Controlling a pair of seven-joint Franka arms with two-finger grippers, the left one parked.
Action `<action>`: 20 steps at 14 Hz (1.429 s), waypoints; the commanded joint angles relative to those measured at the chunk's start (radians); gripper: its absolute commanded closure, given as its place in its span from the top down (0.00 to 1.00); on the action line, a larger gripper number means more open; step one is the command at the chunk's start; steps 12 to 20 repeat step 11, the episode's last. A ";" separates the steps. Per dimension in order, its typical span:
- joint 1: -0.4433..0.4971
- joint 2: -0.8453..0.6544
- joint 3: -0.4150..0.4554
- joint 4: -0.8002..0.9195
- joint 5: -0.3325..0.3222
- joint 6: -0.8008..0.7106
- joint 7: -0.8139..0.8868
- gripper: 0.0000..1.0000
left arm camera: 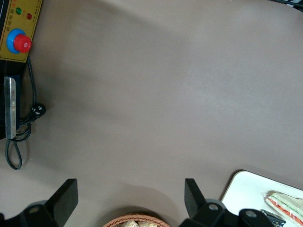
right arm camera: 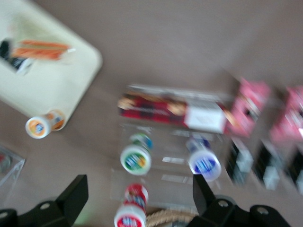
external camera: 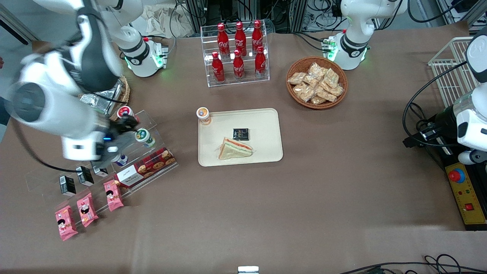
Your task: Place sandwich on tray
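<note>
Nearest the front camera, toward the working arm's end of the table, three pink snack packets (external camera: 86, 210) are laid in a row before a clear stepped display stand (external camera: 148, 125). On the stand, small black cartons (external camera: 85, 176), a red plaid cookie box (external camera: 145, 167) and capped cups (external camera: 145, 137) are seen.

The gripper (external camera: 127, 125) is held above this stand, over the cups, well apart from the tray. In the right wrist view its fingers (right arm camera: 71, 198) are spread wide with nothing between them.

At mid-table, the sandwich (external camera: 235, 148) is found lying flat on the tray (external camera: 266, 133), near the tray's nearer edge. A small black packet (external camera: 241, 134) lies on the tray just farther back, and an orange-labelled cup (external camera: 204, 115) stands at the tray's corner.

Farther still, a wicker basket (external camera: 316, 82) of tan snack packets and a clear rack of red cola bottles (external camera: 238, 49) are noted.
</note>
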 commanded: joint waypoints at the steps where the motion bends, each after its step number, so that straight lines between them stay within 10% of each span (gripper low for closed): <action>1: 0.016 -0.081 -0.082 -0.047 -0.031 -0.044 0.241 0.99; 7: -0.030 -0.338 -0.137 -0.373 -0.160 0.184 0.367 0.99; 20: -0.050 -0.313 -0.139 -0.381 -0.165 0.215 0.381 0.99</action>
